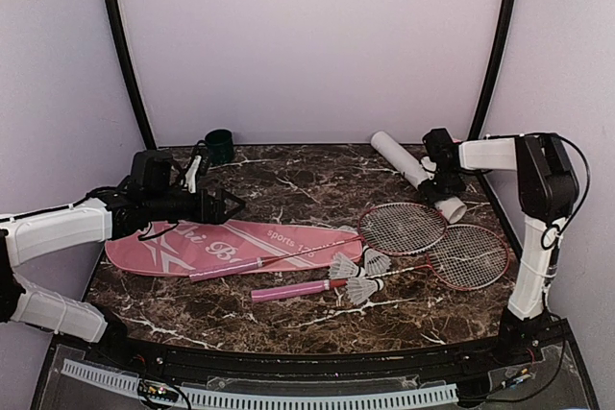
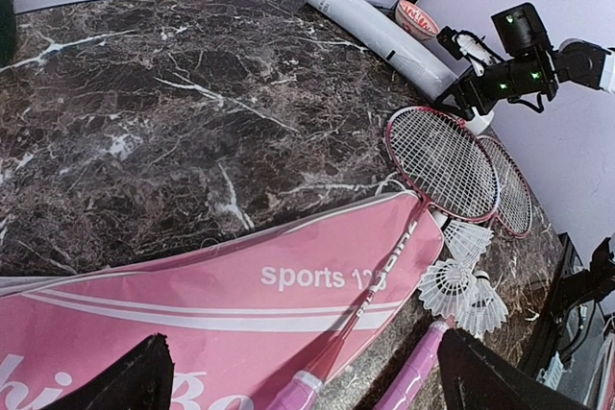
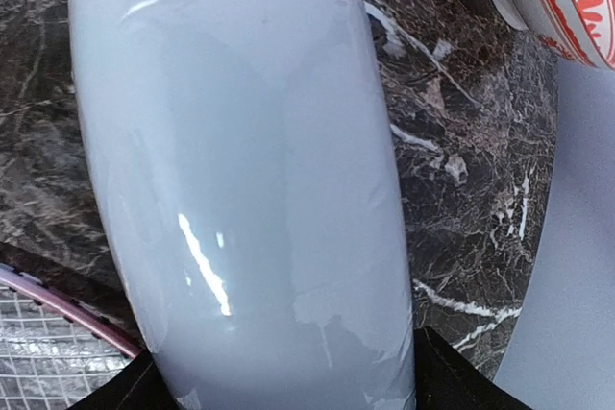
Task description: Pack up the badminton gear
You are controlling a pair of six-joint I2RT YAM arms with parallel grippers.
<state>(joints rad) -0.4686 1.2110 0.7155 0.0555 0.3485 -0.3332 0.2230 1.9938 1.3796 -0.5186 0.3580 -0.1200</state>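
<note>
Tube (image 3: 240, 170), glossy white cylinder, clamped in right jaws on veined brown marble desk (image 2: 144, 122); left jaws wide open over smooth pink bag (image 2: 192, 314).

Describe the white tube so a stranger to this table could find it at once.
On the dark marble table, look to the far right corner, beyond the two racket heads. The white tube lies diagonally, with the right hand closed around its near end. It's the only long, smooth cylinder; the other white things, the shuttlecocks, are small and feathery.
</note>
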